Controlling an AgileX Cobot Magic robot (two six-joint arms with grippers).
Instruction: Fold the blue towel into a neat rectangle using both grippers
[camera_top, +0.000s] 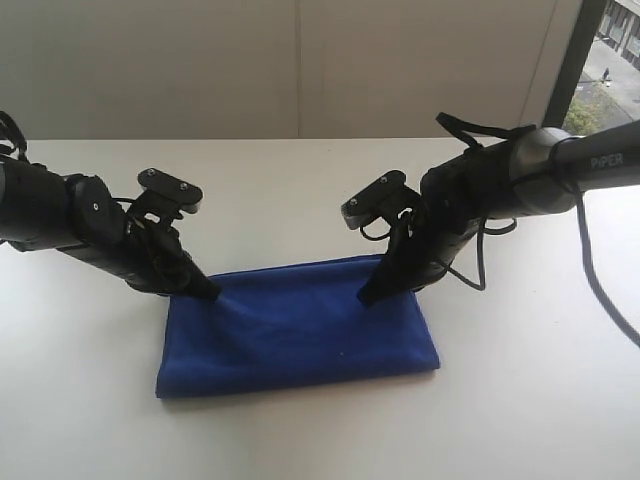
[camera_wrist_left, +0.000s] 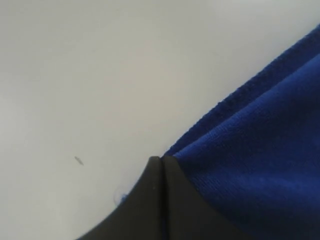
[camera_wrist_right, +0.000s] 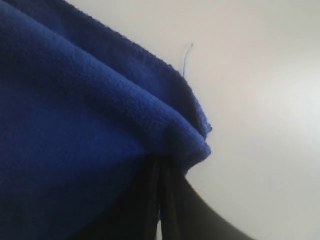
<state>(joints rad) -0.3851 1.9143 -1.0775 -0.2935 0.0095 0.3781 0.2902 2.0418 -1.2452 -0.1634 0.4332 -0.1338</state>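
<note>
One white table (camera_top: 300, 440) (window (camera_top: 612, 60) beyond) bears the blue towel (camera_top: 300, 330).

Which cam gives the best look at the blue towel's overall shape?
Exterior view: the whole blue towel shows, lying as a rough rectangle on the table. The left wrist and right wrist views each show only one corner of it, close up.

Exterior view looks down across the bench (camera_top: 520, 400) toward the wall (camera_top: 200, 60). Wrist views sit very close, apparently at opposite corners of the blue towel (camera_top: 300, 325) all three share.
</note>
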